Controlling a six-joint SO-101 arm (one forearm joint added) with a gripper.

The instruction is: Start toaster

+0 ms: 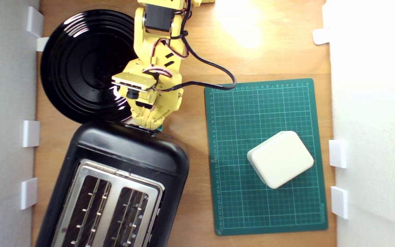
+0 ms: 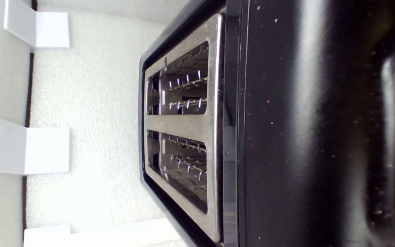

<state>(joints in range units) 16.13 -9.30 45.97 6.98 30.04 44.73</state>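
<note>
Toaster (image 2: 303,137) fills the wrist view at close range: its black end shell nearest, the silver top plate (image 2: 214,130) beyond it, and both slots look empty as far as they show. White foam wall with small white brackets (image 2: 29,145) lies farthest off.

From the exterior view, the toaster sits toward that view's lower left on the wooden table (image 1: 197,61), tilted, with the yellow gripper (image 1: 148,126) right at its upper end edge. A sliver of teal, likely the lever knob (image 1: 160,128), peeks out just beside the fingertips. Whether the jaws are parted or closed I cannot tell; they are seen from above and bunched together.

The step in hand looks like pressing the lever down. To do it well, the fingertip should sit squarely on the knob and push straight along its travel, firmly enough to latch, without sliding off sideways or shoving the toaster.

Farther off lie a black plate (image 1: 77,65), touching or overlapping the toaster's edge, and a green cutting mat (image 1: 235,154) bearing a cream block (image 1: 279,158).
</note>
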